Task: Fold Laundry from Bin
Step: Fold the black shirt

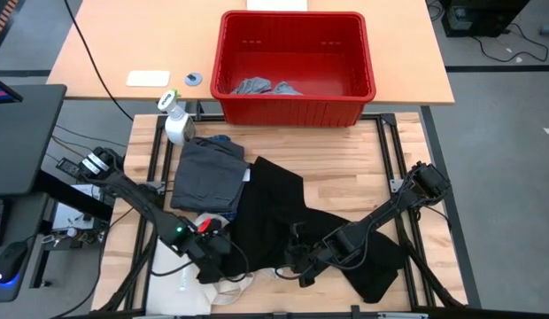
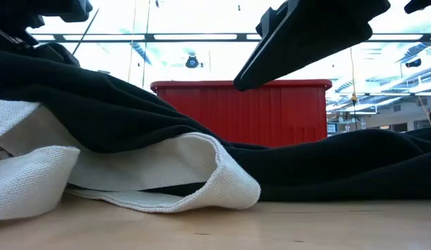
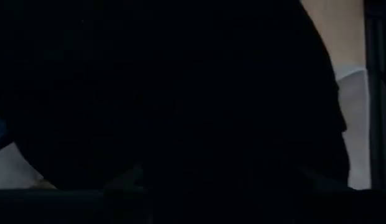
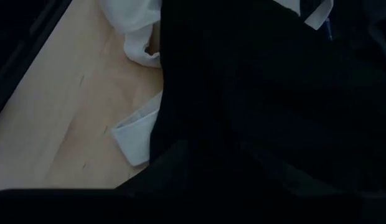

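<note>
A large black garment (image 1: 283, 204) lies spread over the table's middle and near part, partly on a cream canvas tote (image 2: 132, 167). My left gripper (image 1: 214, 254) is at the garment's near left edge and my right gripper (image 1: 301, 263) at its near middle, both part open. A folded dark grey piece (image 1: 206, 173) lies on the table to the far left of it. Light grey pieces (image 1: 257, 87) rest on the floor of the red bin (image 1: 297, 111) at the far edge. My left gripper is closing on the black garment at its near left edge (image 1: 228, 248), slanting down from the table's left. Black cloth (image 3: 180, 93) fills the wrist view and hides the fingers. In the low view the cloth (image 2: 42, 62) rises toward the gripper, off the tote. My right gripper is above the black garment near the middle of its near edge (image 1: 297, 252), slanting down from the table's right. The cloth (image 4: 180, 155) lies below the fingers, clear of them. The rest of the garment lies slack on the table.
A white spray bottle (image 1: 175, 122) stands by the table's far left corner. The tote's handles (image 4: 134, 134) trail on the bare wood near the front edge. Bare wood (image 1: 363, 168) shows at the table's right, between the garment and the bin.
</note>
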`<act>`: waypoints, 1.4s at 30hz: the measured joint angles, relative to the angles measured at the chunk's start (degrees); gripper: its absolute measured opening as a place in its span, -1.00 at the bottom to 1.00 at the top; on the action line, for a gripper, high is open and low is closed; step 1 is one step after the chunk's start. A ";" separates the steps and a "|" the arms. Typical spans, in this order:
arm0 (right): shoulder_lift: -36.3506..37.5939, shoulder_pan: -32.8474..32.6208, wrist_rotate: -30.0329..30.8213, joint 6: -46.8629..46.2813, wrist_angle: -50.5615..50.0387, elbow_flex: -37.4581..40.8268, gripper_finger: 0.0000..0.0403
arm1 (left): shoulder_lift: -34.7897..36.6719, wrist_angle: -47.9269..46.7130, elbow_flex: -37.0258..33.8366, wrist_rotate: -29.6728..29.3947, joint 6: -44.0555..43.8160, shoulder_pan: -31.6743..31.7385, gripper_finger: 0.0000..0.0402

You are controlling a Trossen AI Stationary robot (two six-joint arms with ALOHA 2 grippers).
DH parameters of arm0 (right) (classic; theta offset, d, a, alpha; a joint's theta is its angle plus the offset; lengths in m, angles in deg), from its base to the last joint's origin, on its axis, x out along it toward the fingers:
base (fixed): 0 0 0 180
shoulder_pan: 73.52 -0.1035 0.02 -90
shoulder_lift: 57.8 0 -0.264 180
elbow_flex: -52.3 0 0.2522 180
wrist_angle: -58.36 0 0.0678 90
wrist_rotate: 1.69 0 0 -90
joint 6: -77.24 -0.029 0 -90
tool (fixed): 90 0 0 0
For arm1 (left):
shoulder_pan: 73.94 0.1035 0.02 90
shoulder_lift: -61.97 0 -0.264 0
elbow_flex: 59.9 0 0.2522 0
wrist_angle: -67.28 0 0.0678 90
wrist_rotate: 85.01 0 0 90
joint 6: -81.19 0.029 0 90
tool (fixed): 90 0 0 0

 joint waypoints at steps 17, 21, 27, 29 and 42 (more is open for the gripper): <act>0.00 -2.57 3.96 0.16 -0.46 0.01 -0.27 | 7.81 -3.58 9.89 -2.64 11.75 -2.46 -0.98; 0.00 -3.60 8.97 -0.19 -0.73 0.02 -0.28 | 11.33 -8.46 9.92 -9.42 7.35 -5.43 -0.98; 0.00 -2.90 6.53 -9.22 -7.75 0.04 -0.28 | 11.88 -11.94 8.50 -11.27 1.50 -11.29 -0.92; 0.00 -2.78 4.33 -11.89 -10.86 0.04 -0.28 | 11.39 -11.85 7.52 -12.45 -0.55 -12.40 -0.87; 0.00 -8.15 -26.05 -32.44 -28.31 0.04 -0.32 | 11.33 -12.70 5.49 -10.50 -1.75 -10.21 -0.01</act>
